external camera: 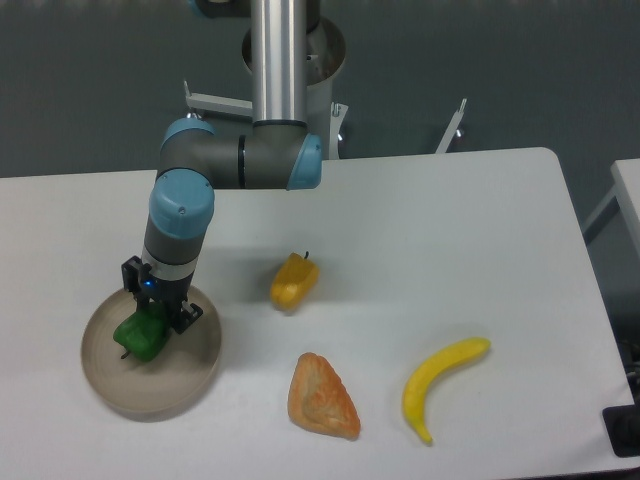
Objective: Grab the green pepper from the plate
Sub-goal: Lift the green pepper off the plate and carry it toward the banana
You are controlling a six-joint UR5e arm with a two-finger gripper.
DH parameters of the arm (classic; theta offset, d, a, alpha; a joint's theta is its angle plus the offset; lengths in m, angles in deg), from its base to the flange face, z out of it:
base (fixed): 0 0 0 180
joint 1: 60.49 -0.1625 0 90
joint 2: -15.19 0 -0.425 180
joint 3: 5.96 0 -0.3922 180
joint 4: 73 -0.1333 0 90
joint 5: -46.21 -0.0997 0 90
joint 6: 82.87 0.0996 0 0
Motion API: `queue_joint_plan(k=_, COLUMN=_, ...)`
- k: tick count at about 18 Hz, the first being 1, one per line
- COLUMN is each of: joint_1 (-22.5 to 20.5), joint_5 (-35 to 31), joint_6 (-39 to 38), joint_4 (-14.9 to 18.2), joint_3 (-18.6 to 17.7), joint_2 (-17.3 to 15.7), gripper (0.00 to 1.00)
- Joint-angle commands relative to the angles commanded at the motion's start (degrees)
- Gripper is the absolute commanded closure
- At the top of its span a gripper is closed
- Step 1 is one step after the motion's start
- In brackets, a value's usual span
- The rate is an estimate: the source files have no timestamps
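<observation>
Nearest the camera, along the front of the white table (450,220), lie a banana (440,385) on the right and a wedge of orange-brown pastry (322,397) to its left, well apart from each other. Further left sits the plate (190,385), a round beige dish close to the table's front-left edge. The green pepper (138,337) rests in the upper left part of it. The gripper (155,318) has its fingers down around the top of the pepper, one on each side; whether they are already pinching it or only bracketing it cannot be told from this angle.

The step in hand looks like the grasp itself, with the lift not yet done. The next move probably calls for a firm squeeze, then a straight rise clear of the plate's raised rim.

Behind the plate, a yellow pepper (293,282) lies near the table's middle, apart from the arm. The space above the plate is taken up by the gripper and lower arm. The arm's blue-capped joints (182,208) and its silver column (277,60) stand at the back.
</observation>
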Motion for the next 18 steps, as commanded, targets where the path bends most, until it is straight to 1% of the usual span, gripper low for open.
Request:
queue_joint_plan(k=2, joint_1=-0.4, joint_5=0.0, joint_6=0.1, joint_4=0.0, joint_3=0.1, joint_2=-0.3, gripper=0.69)
queue_joint_plan(k=4, joint_1=-0.8, joint_5=-0.2, joint_6=0.2, joint_4=0.3, joint_3=1.1, joint_2=-1.1, gripper=0.70)
queue_joint_plan(k=8, joint_1=-5.3, joint_5=-0.3, joint_6=1.2, joint_4=0.5, joint_3=4.5, joint_2=-1.2, gripper=0.70)
queue_joint_plan(k=10, joint_1=-8.3, joint_5=-0.3, joint_6=4.6, joint_4=0.9, joint_3=6.4, joint_2=-1.2, gripper=0.70)
queue_joint_plan(k=13, joint_1=-13.4, joint_5=-0.3, joint_6=10.0, joint_4=1.4, joint_3=7.9, joint_2=-1.8, gripper=0.70)
queue_joint_plan(k=16, joint_1=-17.7, joint_5=-1.4, joint_6=16.5, joint_4=3.8, joint_3=9.2, joint_2=-1.8, gripper=0.70)
queue_joint_plan(k=18, joint_1=-20.4, joint_5=-3.0, joint_6=20.9, joint_4=4.6, joint_3=9.4, joint_2=-1.9, gripper=0.70)
